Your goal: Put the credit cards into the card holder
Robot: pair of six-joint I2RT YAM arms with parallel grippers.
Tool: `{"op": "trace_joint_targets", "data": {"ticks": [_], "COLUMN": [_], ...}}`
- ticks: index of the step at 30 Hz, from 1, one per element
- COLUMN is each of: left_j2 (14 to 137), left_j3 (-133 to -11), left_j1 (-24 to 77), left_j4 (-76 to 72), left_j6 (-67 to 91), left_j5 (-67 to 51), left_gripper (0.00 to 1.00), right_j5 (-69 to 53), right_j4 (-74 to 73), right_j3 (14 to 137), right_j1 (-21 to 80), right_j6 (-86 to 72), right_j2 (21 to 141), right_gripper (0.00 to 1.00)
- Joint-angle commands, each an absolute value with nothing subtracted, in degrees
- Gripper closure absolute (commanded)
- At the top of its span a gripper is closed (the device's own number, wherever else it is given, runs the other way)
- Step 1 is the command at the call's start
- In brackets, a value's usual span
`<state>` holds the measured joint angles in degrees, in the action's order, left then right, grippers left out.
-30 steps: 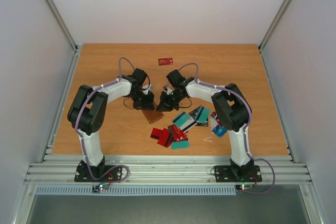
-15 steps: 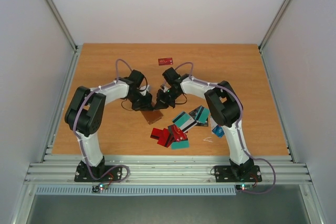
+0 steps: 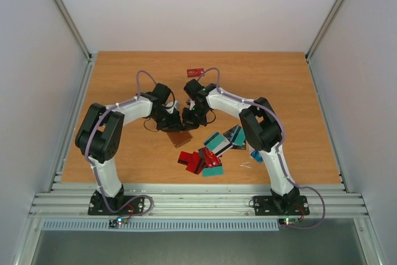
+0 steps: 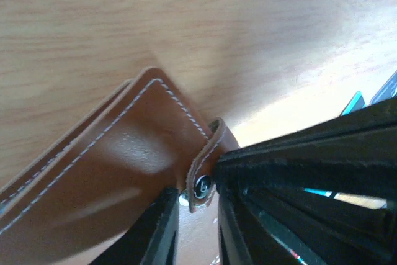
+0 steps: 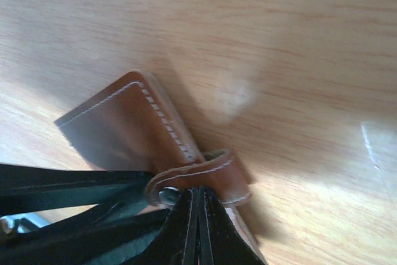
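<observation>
One card holder (image 3: 181, 138) flat on the tabletop (image 3: 124, 79), long axis slanted to the edges, strap (image 4: 206, 152) end pointed toward both tools, left tool (image 4: 197, 195) narrowly parted around the strap, right tool (image 5: 198, 202) pressed shut against it, credit cards (image 3: 211, 151) scattered beside

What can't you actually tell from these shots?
Whether any card is inside the card holder: closed leather, both wrist views.
Whether the right gripper pinches the strap: fingertips hide the contact, right wrist view.
How many credit cards lie piled: overlapping, top view.
Print on the far red card: too small, top view.
</observation>
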<state>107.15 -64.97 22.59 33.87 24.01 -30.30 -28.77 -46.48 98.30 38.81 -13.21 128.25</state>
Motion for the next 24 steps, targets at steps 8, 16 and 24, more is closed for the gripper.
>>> {"op": "trace_joint_targets", "data": {"ticks": [8, 16, 24], "left_j2": [96.34, 81.73, 64.21], "left_j3": [-70.97, -72.26, -70.97], "left_j1": [23.6, 22.05, 20.93], "left_j4": [51.47, 54.27, 53.27], "left_j6": [23.64, 21.87, 14.5], "left_j5": [-21.07, -18.46, -8.45], "left_gripper": [0.66, 0.56, 0.01], "right_j5": [-29.24, -24.63, -9.09], "right_j4": [-53.44, -52.62, -45.68], "right_j3": [103.75, 102.27, 88.94], "right_j1": [40.29, 39.94, 39.79], "right_j6": [-7.33, -3.37, 2.15], "right_j2": [120.28, 107.19, 81.0], "right_gripper": [0.94, 0.69, 0.01]}}
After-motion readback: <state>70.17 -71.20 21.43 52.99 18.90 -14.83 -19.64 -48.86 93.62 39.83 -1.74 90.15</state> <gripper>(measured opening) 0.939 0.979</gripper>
